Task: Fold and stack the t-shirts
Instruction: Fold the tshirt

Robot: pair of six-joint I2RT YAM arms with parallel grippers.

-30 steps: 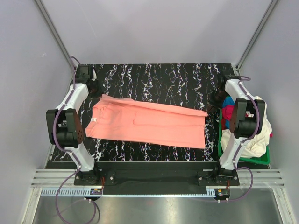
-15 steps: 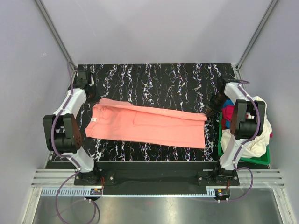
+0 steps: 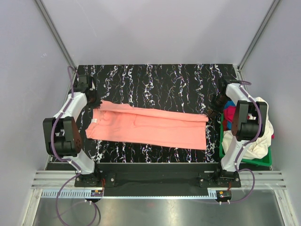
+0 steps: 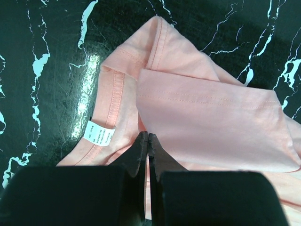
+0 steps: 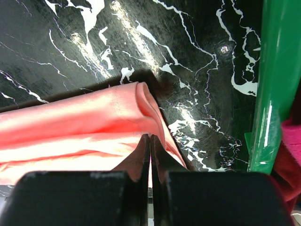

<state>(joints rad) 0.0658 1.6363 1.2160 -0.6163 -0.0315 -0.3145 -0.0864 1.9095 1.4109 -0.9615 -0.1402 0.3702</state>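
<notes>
Both hands have drawn the far edge of the salmon-pink t-shirt [image 3: 150, 127] toward the near side, so it now lies as a narrow doubled band along the shirt's far side. At the right end of the bench [image 3: 155, 80] stands the green basket [image 3: 221, 141]. It holds a cream-white t-shirt [image 3: 256, 141] heaped over its rim, with a magenta t-shirt [image 3: 229, 116] and a blue t-shirt [image 3: 229, 103] at its far end. The salmon-pink t-shirt lies spread across the middle of the bench, collar to the left, its white neck label [image 4: 100, 135] showing inside the neckline. The left hand [image 4: 146, 137] is pinched tight on the folded flap beside the collar. The right hand [image 5: 150, 139] is pinched tight on the rolled fold at the hem end, near the basket.
</notes>
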